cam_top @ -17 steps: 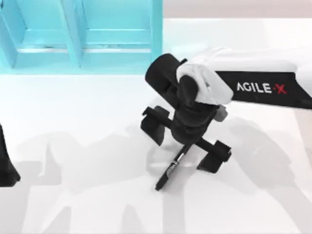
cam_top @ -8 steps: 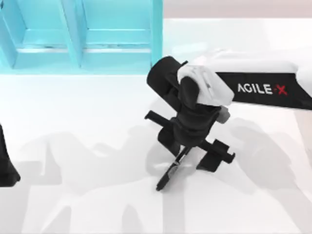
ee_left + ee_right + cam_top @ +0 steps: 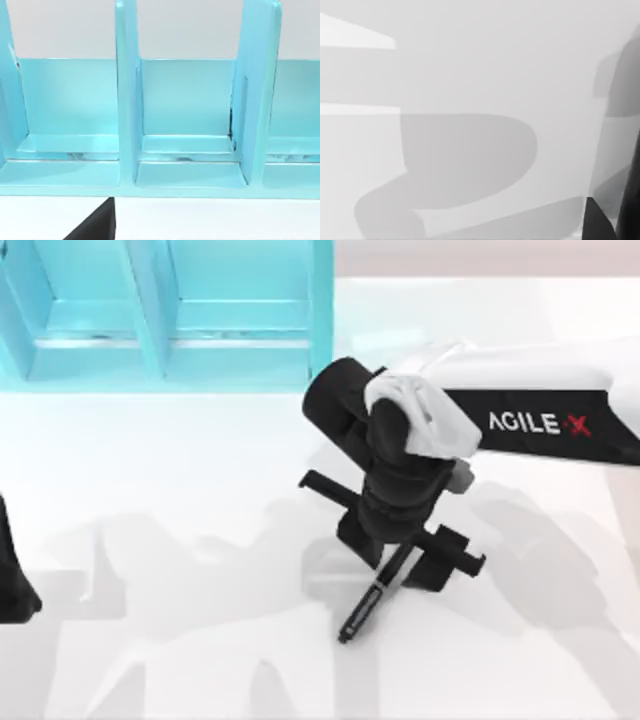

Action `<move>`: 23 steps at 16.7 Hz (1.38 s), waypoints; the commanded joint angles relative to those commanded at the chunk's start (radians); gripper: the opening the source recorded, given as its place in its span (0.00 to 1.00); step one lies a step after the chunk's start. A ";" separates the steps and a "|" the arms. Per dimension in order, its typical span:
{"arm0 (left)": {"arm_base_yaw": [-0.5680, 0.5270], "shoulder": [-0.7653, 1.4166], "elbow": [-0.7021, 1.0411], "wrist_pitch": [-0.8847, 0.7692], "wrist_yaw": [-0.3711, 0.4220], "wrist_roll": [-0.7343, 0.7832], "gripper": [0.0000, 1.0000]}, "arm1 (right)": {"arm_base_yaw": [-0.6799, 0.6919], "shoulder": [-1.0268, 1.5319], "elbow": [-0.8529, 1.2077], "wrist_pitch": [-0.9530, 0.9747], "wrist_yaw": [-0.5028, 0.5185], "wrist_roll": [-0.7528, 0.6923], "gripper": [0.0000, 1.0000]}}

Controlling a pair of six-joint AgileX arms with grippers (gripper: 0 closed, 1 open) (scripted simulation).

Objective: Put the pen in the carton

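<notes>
At the far left edge of the top view my left arm (image 3: 12, 575) sits parked, only a dark part of it in frame; I cannot tell how its pincer stands. Its wrist camera looks at the carton (image 3: 185, 175), a light blue box split by upright dividers into side-by-side compartments. From above, the carton (image 3: 160, 365) stands at the back left of the white counter (image 3: 180, 490).

Moving right, near the middle of the counter, my right arm reaches in from the right side, white and black. Its right pincer (image 3: 392, 548) points down with its fingers (image 3: 455, 558) drawn in against the pen (image 3: 378, 593), gripping its upper end. The pen is slim and black, slanting down and to the left out of the pincer, well apart from the carton. I cannot tell whether its lower tip touches the counter.
</notes>
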 joint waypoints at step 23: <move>0.000 0.000 0.000 0.000 0.000 0.000 1.00 | -0.163 -0.185 0.251 -0.455 0.013 -0.078 0.00</move>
